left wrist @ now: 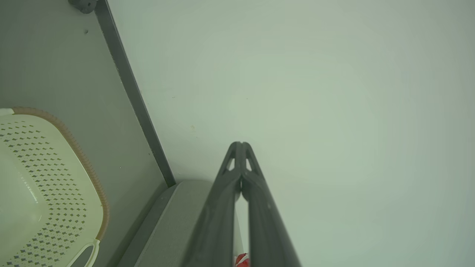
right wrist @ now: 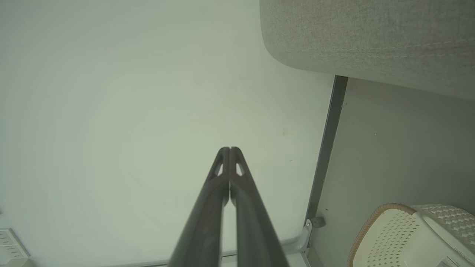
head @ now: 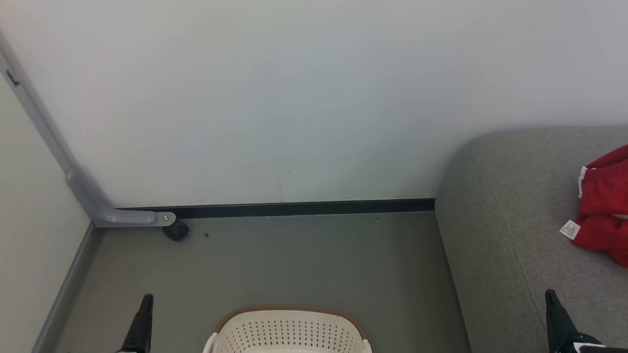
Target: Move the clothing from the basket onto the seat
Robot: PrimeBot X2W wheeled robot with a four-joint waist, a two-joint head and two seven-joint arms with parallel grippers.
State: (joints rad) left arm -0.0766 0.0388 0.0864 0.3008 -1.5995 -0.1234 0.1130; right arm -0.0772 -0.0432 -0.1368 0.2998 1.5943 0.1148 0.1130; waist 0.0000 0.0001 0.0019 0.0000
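On the seat (head: 510, 206), off to the robot's right, the clothing (head: 606, 206) lies heaped, nearer the right gripper (right wrist: 230, 149) than the left gripper (left wrist: 240, 144). Both pairs of fingers (right wrist: 206, 222) are clenched tip to tip on nothing. The basket (head: 289, 328) stands on open floor (head: 294, 255) between the arms, its visible inside showing no red.

From my head camera I look forward and down at the far wall (head: 294, 98), the floor (head: 304, 255), the basket (head: 289, 333) rim nearest, the seat (head: 500, 220) right. Both wrist cameras (each rolled sideways) face that wall, sharing basket and seat corner.
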